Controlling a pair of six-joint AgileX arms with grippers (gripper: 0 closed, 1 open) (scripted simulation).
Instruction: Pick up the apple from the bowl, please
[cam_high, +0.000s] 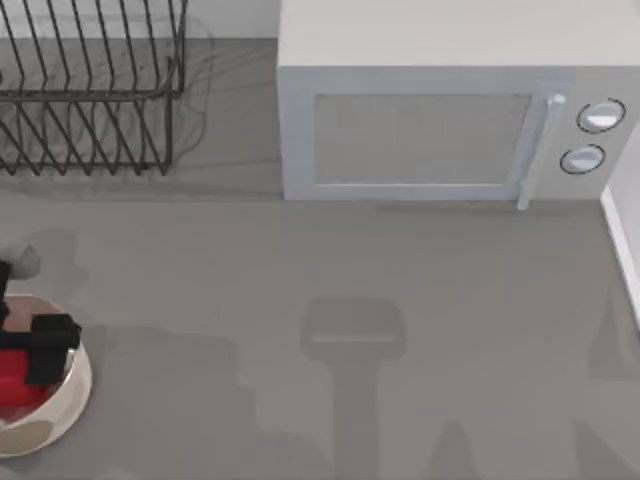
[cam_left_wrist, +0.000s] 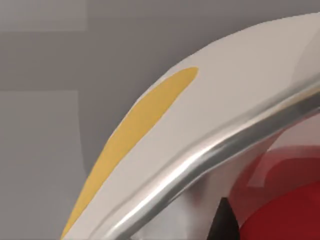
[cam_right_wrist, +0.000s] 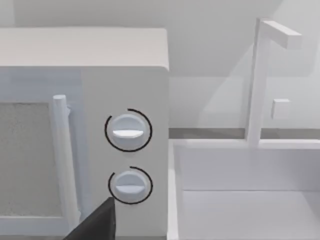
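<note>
Left gripper (cam_high: 40, 348) reaching down into the bowl (cam_high: 78, 392) at the bench's (cam_high: 400, 300) left edge, sitting over the red apple (cam_high: 18, 375), grip hard to tell, wire rack (cam_high: 90, 90) and microwave (cam_high: 440, 120) standing behind.

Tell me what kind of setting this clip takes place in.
Most likely a rendered kitchen counter: a white microwave stands at the back, a wire dish rack beside it, and a sink with a tap next to the microwave. The left hand is over the bowl.
</note>
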